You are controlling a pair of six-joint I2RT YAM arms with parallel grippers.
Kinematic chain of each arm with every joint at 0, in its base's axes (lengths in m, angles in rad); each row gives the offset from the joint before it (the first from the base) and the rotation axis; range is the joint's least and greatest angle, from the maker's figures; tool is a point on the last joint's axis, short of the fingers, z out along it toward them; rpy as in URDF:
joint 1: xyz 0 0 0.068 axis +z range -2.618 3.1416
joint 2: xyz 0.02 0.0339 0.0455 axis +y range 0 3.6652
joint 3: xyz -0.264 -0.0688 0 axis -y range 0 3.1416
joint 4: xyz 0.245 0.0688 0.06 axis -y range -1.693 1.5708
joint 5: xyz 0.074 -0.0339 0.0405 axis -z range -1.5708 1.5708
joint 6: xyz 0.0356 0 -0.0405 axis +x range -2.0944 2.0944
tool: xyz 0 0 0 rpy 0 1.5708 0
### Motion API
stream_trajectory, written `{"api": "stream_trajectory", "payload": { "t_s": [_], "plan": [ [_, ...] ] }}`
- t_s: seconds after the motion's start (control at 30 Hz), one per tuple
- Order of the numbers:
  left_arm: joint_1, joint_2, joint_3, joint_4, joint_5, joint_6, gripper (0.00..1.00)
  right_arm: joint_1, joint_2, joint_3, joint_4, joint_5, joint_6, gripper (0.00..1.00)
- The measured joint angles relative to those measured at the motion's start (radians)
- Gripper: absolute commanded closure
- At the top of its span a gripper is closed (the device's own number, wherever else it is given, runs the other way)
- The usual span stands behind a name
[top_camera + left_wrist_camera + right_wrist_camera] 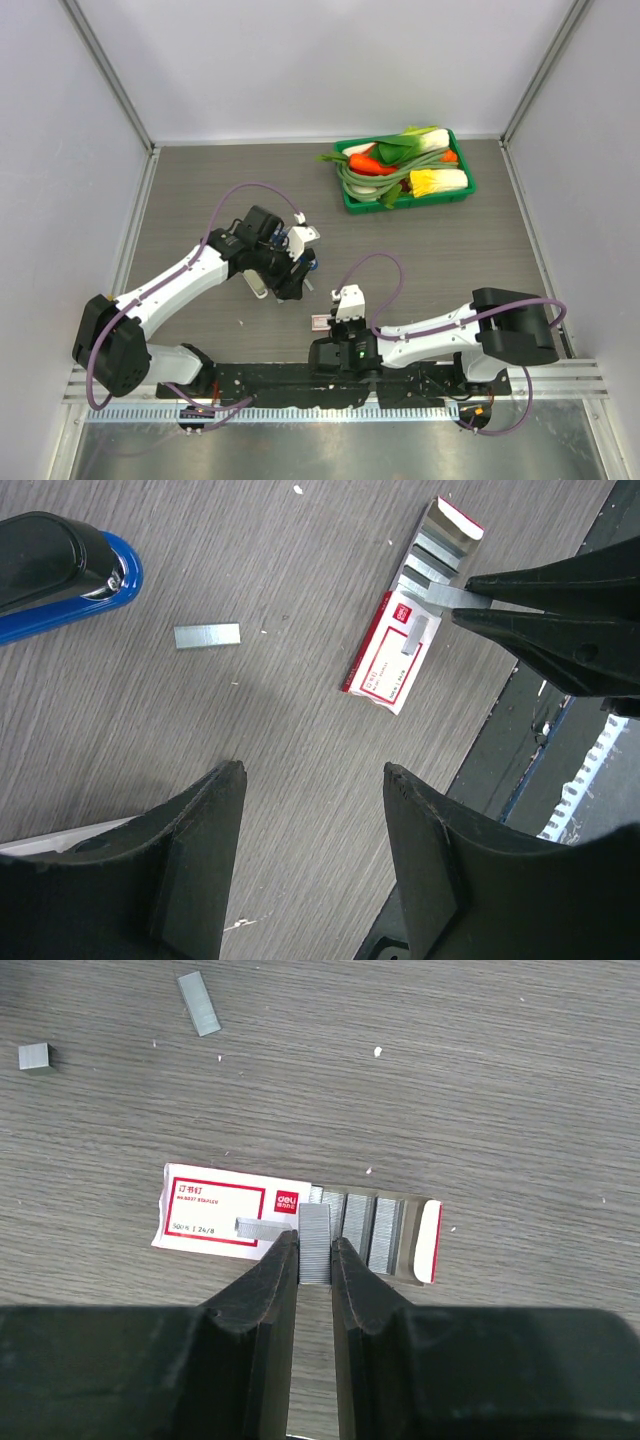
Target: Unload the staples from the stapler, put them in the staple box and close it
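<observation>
Grey wood-grain worktop between white walls carries a green tray of toy vegetables at the far right; seen from above, the left hand hangs near the middle and the right hand sits just beside a red-and-white box. From the left wrist, the left hand's jaws stand well apart with nothing between them, the stapler lies at the upper left, and a loose strip lies between it and the box. From the right wrist, the right hand's fingers pinch a staple strip at the box's open end, where more staples lie in rows.
</observation>
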Motion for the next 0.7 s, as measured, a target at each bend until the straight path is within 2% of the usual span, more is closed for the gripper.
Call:
{"api": "stream_trajectory", "payload": {
  "t_s": [0.7],
  "plan": [
    [0.0,0.0,0.0,-0.004,0.004,0.001,0.39,-0.043,0.0,-0.019,0.0,0.004,0.01,0.99]
  ]
}}
